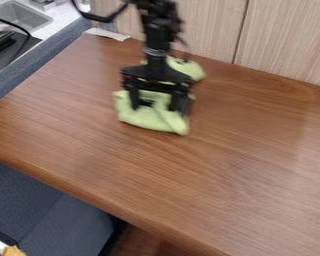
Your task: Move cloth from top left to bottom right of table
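Observation:
The black gripper [154, 106] hangs down over the upper left part of the wooden table, its two fingers spread apart. Directly under and around them lies a light green cloth [148, 119], rumpled, with a part of it also showing behind the gripper to the upper right. The gripper hides the cloth's middle. Whether the fingertips touch the fabric I cannot tell.
The brown table [229, 165] extends to the right and front, its rounded front edge running diagonally. Pale wood panels [209, 25] stand along the back. A sink [22, 16] and a black stove part [8, 50] are at the upper left.

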`<state>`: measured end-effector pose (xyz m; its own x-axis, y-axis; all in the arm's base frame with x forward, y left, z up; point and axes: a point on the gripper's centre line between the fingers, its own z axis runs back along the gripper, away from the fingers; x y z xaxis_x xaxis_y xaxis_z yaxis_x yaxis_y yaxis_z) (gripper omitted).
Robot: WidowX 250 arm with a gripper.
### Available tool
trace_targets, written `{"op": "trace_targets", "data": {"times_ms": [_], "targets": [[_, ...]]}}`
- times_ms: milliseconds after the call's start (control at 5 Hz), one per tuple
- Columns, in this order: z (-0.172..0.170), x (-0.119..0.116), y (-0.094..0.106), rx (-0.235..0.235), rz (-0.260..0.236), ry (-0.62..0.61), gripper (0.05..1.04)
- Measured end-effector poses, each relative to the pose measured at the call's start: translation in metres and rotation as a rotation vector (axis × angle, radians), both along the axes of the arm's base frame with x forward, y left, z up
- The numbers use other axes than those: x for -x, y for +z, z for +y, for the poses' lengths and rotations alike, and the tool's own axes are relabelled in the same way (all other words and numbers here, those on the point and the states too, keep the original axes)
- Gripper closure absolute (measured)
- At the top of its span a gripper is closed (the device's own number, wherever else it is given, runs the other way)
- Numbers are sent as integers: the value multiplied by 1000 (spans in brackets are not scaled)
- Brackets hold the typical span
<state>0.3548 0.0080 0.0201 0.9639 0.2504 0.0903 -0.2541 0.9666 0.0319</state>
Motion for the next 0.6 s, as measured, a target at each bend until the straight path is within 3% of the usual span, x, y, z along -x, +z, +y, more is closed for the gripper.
{"op": "trace_targets", "data": {"times_ms": [400, 600], "targets": [[-63, 42, 3, 19, 11, -236, 84], [-69, 54, 7, 31, 11, -265, 85]]}}
